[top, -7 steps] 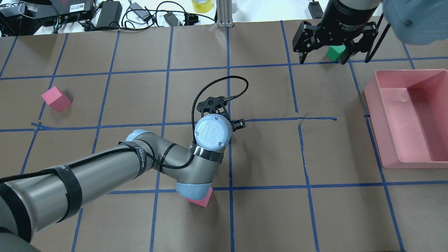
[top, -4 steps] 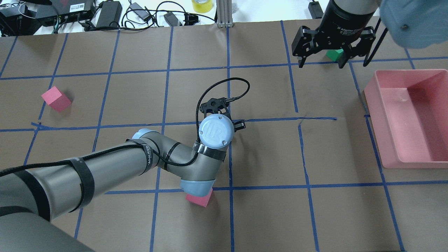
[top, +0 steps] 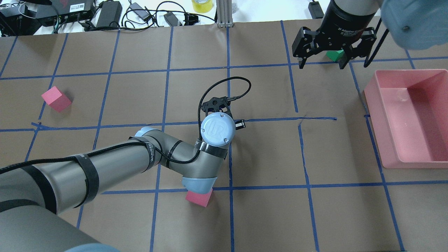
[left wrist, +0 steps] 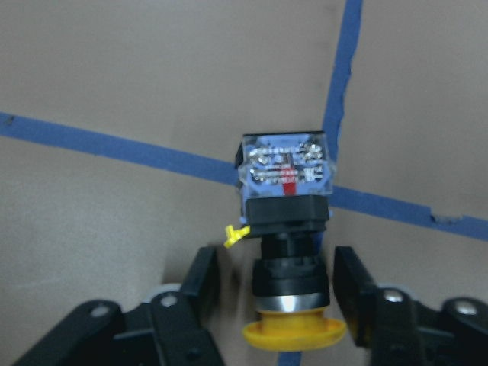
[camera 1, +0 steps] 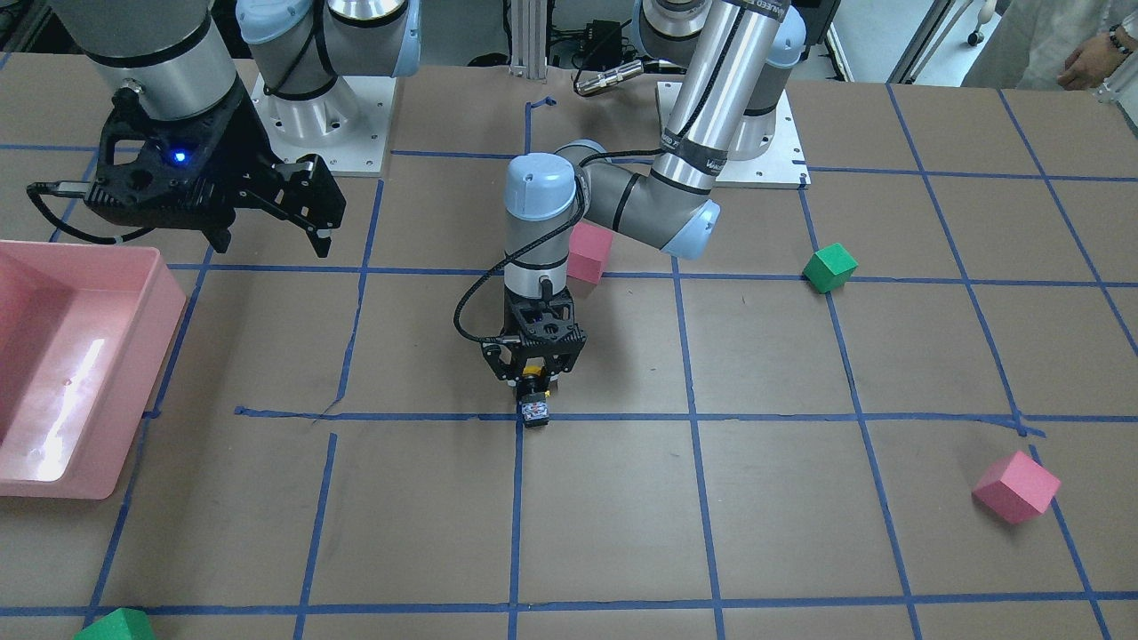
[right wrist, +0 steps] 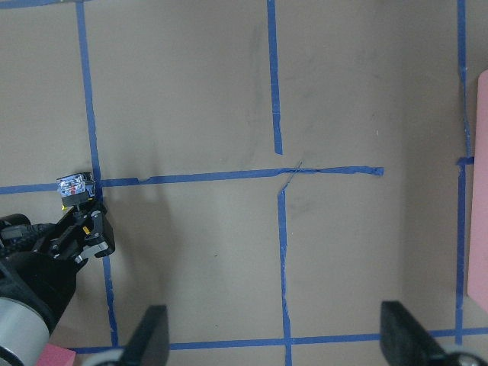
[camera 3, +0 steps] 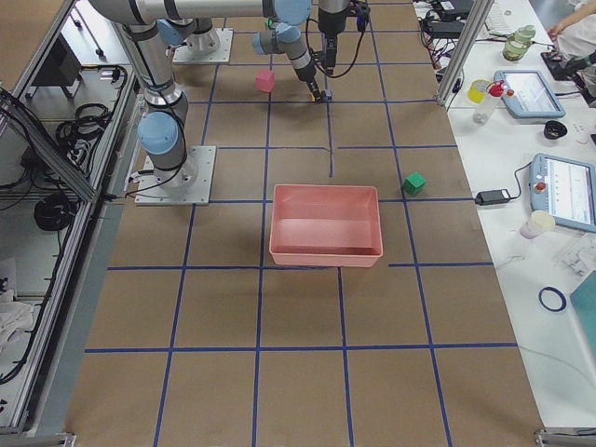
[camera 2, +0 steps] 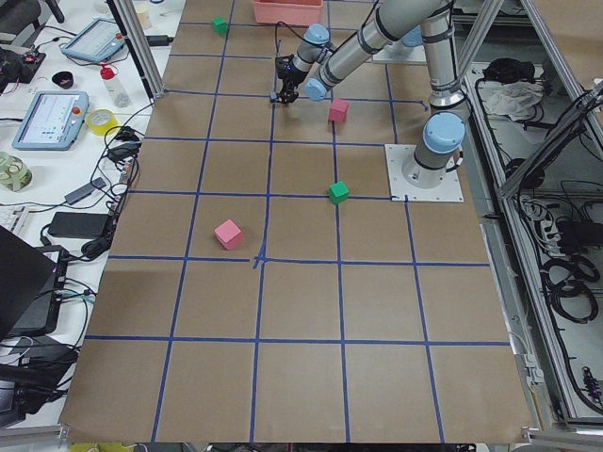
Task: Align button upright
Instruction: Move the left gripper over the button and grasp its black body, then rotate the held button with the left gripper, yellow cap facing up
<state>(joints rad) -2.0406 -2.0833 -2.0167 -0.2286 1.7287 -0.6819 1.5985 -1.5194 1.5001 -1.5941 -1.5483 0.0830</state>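
Note:
The button (left wrist: 287, 204) lies on its side on a blue tape crossing. Its yellow cap (left wrist: 293, 333) points toward the wrist and its grey-blue terminal base points away. It also shows in the front view (camera 1: 534, 409) and the right wrist view (right wrist: 74, 185). My left gripper (left wrist: 276, 286) is open, with one finger on each side of the button's black neck and a gap on both sides. In the overhead view the left wrist (top: 217, 129) hides the button. My right gripper (top: 321, 63) is open and empty, high over the far right of the table.
A pink bin (top: 371, 94) stands at the right. One pink cube (top: 56, 99) sits at the left and another (top: 198, 198) under the left elbow. A green cube (top: 335, 55) lies behind the right gripper and another (camera 1: 829, 267) near the left base. Cables lie along the far edge.
My left wrist has shifted slightly right and away from the robot, over the button. My right gripper has moved a little nearer, covering more of the green cube.

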